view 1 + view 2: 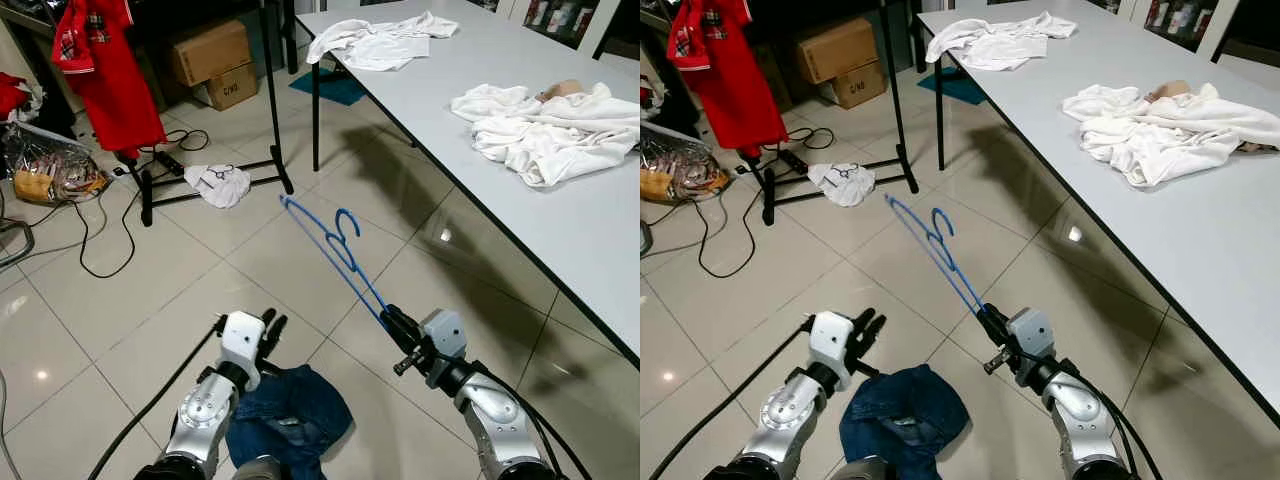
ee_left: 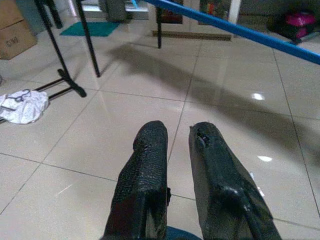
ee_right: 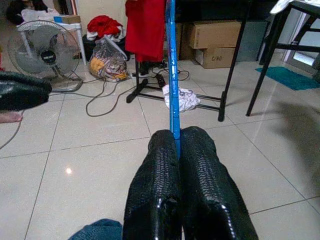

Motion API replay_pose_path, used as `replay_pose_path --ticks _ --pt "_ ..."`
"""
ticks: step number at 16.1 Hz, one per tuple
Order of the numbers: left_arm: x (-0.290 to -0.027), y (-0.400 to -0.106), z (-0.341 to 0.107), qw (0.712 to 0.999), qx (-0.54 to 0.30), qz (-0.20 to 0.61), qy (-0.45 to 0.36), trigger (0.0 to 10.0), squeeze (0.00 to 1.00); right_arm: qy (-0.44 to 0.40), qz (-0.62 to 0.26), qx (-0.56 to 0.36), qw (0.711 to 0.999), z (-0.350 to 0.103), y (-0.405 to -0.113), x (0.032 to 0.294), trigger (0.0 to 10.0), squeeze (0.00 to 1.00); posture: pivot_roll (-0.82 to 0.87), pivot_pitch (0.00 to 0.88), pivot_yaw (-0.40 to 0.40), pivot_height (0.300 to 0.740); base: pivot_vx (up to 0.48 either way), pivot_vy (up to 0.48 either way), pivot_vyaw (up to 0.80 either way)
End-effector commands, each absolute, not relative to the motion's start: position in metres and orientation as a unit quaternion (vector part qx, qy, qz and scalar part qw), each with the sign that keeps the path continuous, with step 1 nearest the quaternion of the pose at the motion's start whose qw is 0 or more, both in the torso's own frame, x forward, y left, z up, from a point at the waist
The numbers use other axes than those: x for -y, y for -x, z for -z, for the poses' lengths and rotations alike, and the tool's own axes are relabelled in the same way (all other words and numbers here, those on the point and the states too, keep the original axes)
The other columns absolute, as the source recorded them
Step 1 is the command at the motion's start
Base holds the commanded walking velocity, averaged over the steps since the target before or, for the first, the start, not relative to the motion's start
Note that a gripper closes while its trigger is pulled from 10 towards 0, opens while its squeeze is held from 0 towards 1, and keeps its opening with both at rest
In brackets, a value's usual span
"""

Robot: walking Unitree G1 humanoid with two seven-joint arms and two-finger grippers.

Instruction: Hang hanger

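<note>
Right wrist view: right gripper (image 3: 176, 150) fingers closed tight on blue hanger (image 1: 335, 243), held out over floor, one shoulder end pointing toward clothes rack (image 1: 272, 100). Step judged: holding hanger still. Next: approach, raise arm, hook over rail. Right arm low, extended forward. Left gripper (image 2: 172, 142) slightly parted, empty, above denim garment (image 1: 290, 410).

A lived-in home room, used for laundry and storage: glossy tiled floor (image 1: 250, 270), a black garment rack (image 1: 272, 100) with a red shirt (image 1: 110, 70), and cardboard boxes (image 1: 212, 60) ahead of the left gripper (image 1: 268, 325). White clothes (image 1: 540, 125) lie crumpled on the long surface (image 1: 480, 70) beyond the right gripper (image 1: 395, 320), and a fan (image 3: 42, 50) stands by trailing cables (image 1: 100, 240).
</note>
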State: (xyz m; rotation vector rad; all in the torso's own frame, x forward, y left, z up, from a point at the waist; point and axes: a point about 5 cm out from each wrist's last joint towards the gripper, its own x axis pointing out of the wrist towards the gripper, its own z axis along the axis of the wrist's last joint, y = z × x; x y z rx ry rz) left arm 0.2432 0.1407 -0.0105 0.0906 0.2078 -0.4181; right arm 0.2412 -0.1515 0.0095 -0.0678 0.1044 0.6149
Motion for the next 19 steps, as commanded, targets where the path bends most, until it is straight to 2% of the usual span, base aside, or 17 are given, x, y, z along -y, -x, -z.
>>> replay_pose_path --ticks 1,8,10,13,16,19 --pt "-0.14 -0.238 0.014 0.97 -0.111 0.213 -0.049 10.0 0.0 0.031 -0.3 -0.031 0.953 -0.018 -0.248 0.15 10.0 0.0 -0.08 0.0 0.074 0.74 0.0 0.0 0.0" --pt "-0.138 -0.235 0.015 0.969 -0.108 0.214 -0.062 10.0 0.0 0.011 -0.258 0.0 0.966 -0.032 -0.265 0.147 10.0 0.0 -0.08 0.0 0.069 0.74 0.0 0.0 0.0" --pt "-0.139 -0.237 0.014 0.969 -0.106 0.213 -0.062 10.0 0.0 -0.013 -0.236 0.024 0.971 -0.047 -0.279 0.147 10.0 0.0 -0.08 0.0 0.067 0.74 0.0 0.0 0.0" --pt "-0.135 -0.242 0.011 0.968 -0.098 0.22 -0.068 10.0 0.0 -0.074 -0.141 0.031 0.987 -0.067 -0.307 0.16 10.0 0.0 -0.09 0.0 0.066 0.74 0.0 0.0 0.0" --pt "-0.132 -0.243 0.009 0.968 -0.091 0.223 -0.07 10.0 0.0 -0.1 -0.094 0.04 0.99 -0.077 -0.317 0.17 10.0 0.0 -0.08 0.0 0.063 0.74 0.0 0.0 0.0" --pt "-0.13 -0.241 0.01 0.966 -0.089 0.229 -0.076 10.0 0.0 -0.123 0.015 0.013 0.992 -0.083 -0.332 0.189 10.0 0.0 -0.08 0.0 0.063 0.74 0.0 0.0 0.0"
